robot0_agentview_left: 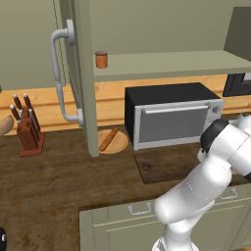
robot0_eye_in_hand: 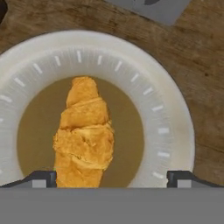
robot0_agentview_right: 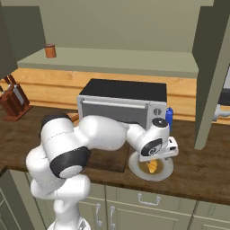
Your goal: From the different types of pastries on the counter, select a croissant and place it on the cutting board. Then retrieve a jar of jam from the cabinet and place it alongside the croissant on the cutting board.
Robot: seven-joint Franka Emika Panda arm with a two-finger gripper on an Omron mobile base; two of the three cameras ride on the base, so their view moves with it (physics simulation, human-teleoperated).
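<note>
The ridged golden-yellow croissant (robot0_eye_in_hand: 84, 134) looked flaky and matt; the round white plate (robot0_eye_in_hand: 168, 127) smooth; the dark brown counter (robot0_agentview_left: 44, 191) wood-grained.

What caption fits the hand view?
Open gripper poised over the croissant lying on a white plate on the counter.

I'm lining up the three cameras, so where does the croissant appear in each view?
Left base view: not visible here.
Right base view: croissant, lower centre-right, on the plate under the tool.
Hand view: croissant, centre-left on the plate.
Shared landmark: toaster oven.
</note>
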